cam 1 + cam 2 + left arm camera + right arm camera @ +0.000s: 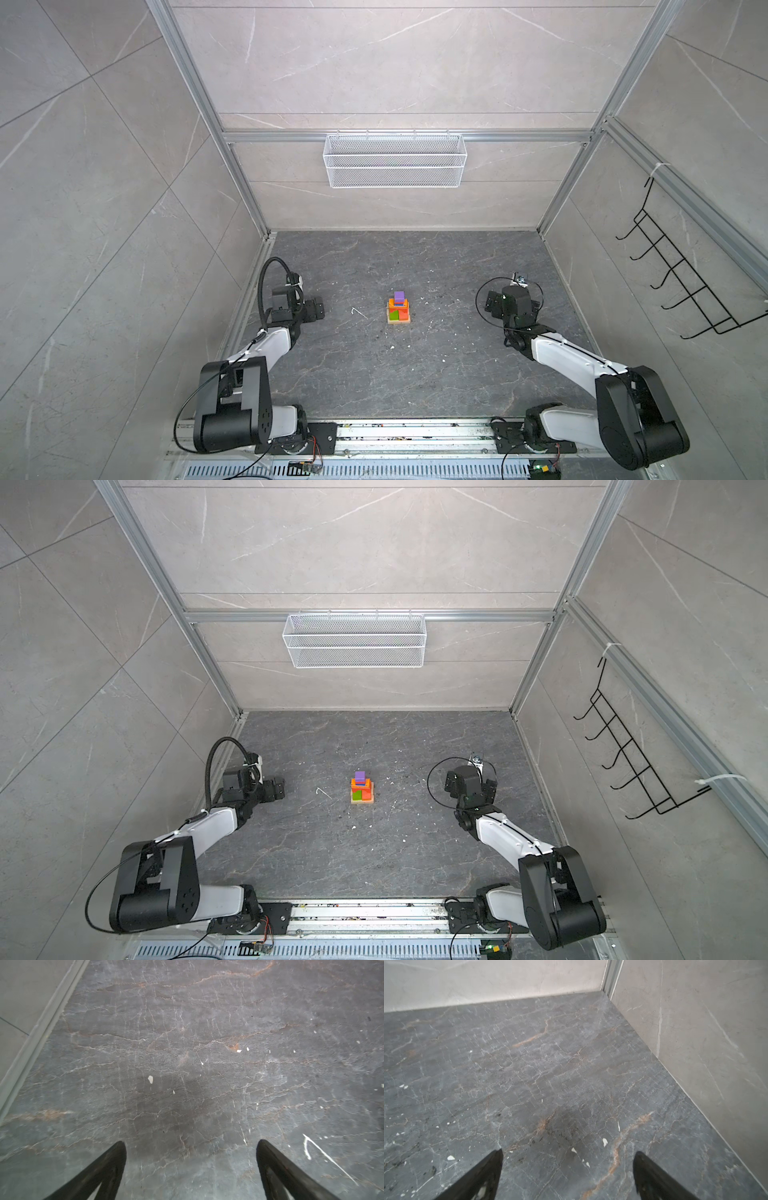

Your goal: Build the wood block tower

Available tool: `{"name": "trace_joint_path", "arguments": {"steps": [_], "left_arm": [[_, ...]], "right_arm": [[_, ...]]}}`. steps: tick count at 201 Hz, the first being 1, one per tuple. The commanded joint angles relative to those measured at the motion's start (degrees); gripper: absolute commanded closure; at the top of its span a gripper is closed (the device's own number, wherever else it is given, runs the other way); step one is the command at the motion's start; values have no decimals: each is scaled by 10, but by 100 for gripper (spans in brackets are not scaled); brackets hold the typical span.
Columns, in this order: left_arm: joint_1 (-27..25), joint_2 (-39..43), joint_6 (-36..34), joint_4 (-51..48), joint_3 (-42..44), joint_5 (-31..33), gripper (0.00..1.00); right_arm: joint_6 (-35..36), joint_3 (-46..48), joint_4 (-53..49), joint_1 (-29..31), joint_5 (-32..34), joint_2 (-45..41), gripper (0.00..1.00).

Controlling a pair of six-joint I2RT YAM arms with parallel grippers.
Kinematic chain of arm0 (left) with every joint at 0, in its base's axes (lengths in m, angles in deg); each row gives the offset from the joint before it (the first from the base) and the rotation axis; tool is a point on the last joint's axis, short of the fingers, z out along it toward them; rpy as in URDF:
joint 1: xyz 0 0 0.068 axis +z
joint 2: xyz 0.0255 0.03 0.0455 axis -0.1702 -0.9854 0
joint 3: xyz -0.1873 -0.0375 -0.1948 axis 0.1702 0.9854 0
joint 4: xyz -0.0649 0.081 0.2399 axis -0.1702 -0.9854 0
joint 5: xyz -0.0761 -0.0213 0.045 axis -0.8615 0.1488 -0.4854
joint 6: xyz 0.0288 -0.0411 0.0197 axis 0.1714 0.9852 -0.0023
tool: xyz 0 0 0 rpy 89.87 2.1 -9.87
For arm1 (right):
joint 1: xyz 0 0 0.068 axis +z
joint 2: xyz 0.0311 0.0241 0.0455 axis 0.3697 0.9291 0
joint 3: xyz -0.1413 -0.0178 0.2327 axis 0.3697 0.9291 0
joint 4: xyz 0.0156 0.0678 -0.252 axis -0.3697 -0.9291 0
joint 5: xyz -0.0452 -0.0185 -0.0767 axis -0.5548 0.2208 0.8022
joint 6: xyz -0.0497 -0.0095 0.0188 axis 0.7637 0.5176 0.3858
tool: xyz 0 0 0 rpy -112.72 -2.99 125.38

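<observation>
Dark stone tabletop (374,374), wood block tower (399,309) upright mid-table, left tool (191,1141) and right tool (569,1151) both wide

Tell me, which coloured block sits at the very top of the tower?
The purple block: it caps the wood block tower, and every other colour sits beneath it.

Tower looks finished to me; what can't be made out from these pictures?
- Tower: small in both top views; upper blocks hide the lower layers' alignment.
- Tower's sides: neither wrist view shows it, only floor.
- Left fingers and right fingers: bases cut off by the wrist views' edges; too dark and small in both top views.
</observation>
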Motion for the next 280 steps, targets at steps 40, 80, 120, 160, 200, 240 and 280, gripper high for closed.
{"name": "trace_joint_path", "arguments": {"steps": [40,80,120,160,200,240,280], "left_arm": [[2,-40,-35,290,89,-33,6],[1,-67,-16,360,116,17,0],[1,-65,-3,343,110,55,0],[0,-62,-1,345,113,65,0],[-1,-62,-1,346,113,66,0],[1,-62,-3,350,115,55,0],[0,-63,-8,341,110,44,0]], "right_arm": [[82,75,233,-2,15,38,3],[102,84,313,-7,-17,90,0],[126,48,269,-22,-125,114,2],[99,91,353,-40,-106,125,0],[93,96,357,-44,-104,123,1],[144,91,349,-44,-228,129,1],[102,97,358,-79,-229,127,1]]}}
